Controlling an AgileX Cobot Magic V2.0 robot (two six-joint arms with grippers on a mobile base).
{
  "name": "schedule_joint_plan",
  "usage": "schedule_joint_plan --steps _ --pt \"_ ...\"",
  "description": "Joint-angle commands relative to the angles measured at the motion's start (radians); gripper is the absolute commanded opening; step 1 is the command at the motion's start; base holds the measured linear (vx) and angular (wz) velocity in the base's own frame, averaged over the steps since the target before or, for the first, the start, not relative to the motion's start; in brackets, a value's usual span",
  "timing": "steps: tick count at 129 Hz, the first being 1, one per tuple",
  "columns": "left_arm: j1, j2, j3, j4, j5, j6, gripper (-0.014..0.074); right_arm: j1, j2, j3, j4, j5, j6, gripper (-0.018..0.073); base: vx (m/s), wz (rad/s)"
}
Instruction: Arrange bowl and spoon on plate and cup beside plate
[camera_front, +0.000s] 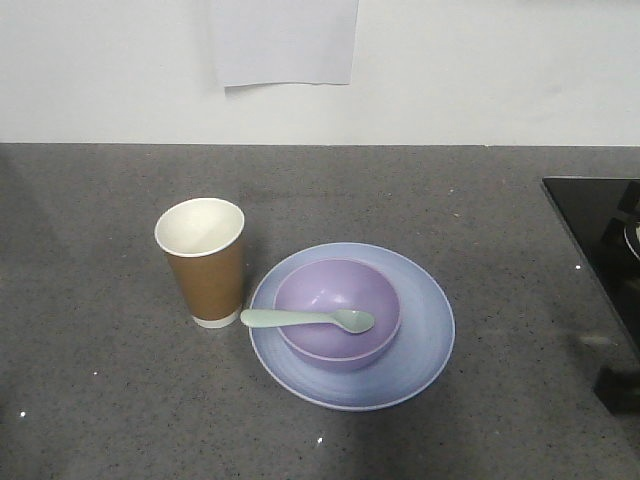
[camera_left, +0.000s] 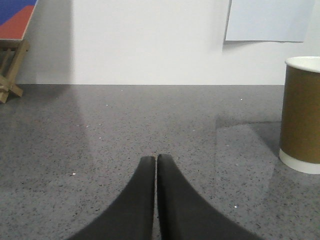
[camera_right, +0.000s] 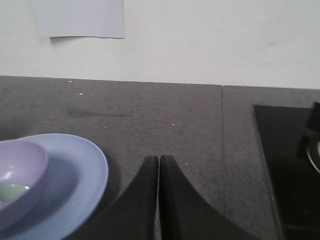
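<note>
In the front view the lavender bowl (camera_front: 338, 312) sits on the pale blue plate (camera_front: 425, 335). The mint-green spoon (camera_front: 308, 319) lies across the bowl, its handle sticking out to the left. The brown paper cup (camera_front: 203, 262) stands upright just left of the plate. My left gripper (camera_left: 156, 159) is shut and empty over bare countertop, with the cup (camera_left: 301, 114) at its far right. Also shut and empty, my right gripper (camera_right: 159, 160) hovers right of the plate (camera_right: 85, 180) and bowl (camera_right: 22, 175). Only the tip of my right gripper shows in the front view.
The dark speckled countertop (camera_front: 100, 400) ends at a white wall with a paper sheet (camera_front: 285, 42). A black cooktop (camera_front: 600, 240) lies at the right edge. A wooden stand (camera_left: 11, 70) is at the far left in the left wrist view.
</note>
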Motion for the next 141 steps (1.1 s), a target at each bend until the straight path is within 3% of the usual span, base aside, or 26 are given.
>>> schedule_joint_plan --steps 1,17,39,65,141 --pt "-0.006 -0.016 0.006 -0.007 -0.065 -0.007 -0.0006 -0.078 -0.145 0.092 -0.031 -0.068 0.044 -0.0004 0.00 0.00" --pt "-0.006 -0.016 0.006 -0.007 -0.065 -0.007 -0.0006 -0.108 -0.315 0.200 -0.140 -0.019 0.084 -0.0004 0.00 0.00" --pt "-0.006 -0.016 0.006 -0.007 -0.065 -0.007 -0.0006 -0.107 -0.451 0.303 -0.144 -0.003 0.082 -0.0004 0.00 0.00" --pt "-0.006 -0.016 0.006 -0.007 -0.065 -0.007 -0.0006 -0.107 -0.543 0.306 -0.177 0.062 0.077 -0.0004 0.00 0.00" --pt "-0.006 -0.015 0.006 -0.007 -0.065 -0.007 -0.0006 -0.107 -0.545 0.306 -0.173 0.054 0.077 -0.0004 0.00 0.00"
